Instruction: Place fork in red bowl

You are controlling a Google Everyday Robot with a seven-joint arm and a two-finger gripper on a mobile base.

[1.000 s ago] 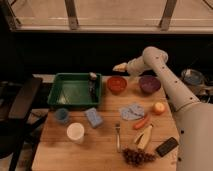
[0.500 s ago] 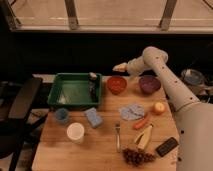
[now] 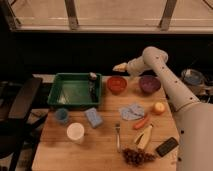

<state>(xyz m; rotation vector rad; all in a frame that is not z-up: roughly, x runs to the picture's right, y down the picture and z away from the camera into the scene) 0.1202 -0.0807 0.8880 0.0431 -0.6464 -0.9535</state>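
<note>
Hovering above the shallow round red bowl (image 3: 116, 84) at frame centre, the pale gripper (image 3: 120, 66) won't show me its grip. The slim metal fork (image 3: 118, 136) lies on the wooden tabletop (image 3: 100, 147), lower centre.

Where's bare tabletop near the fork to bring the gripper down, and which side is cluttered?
Bare wood lies left of the fork, toward the white cup, and behind it up to the red bowl. Right of it is crowded: carrot, banana, grapes. The gripper hovers by the red bowl's far edge.
</note>
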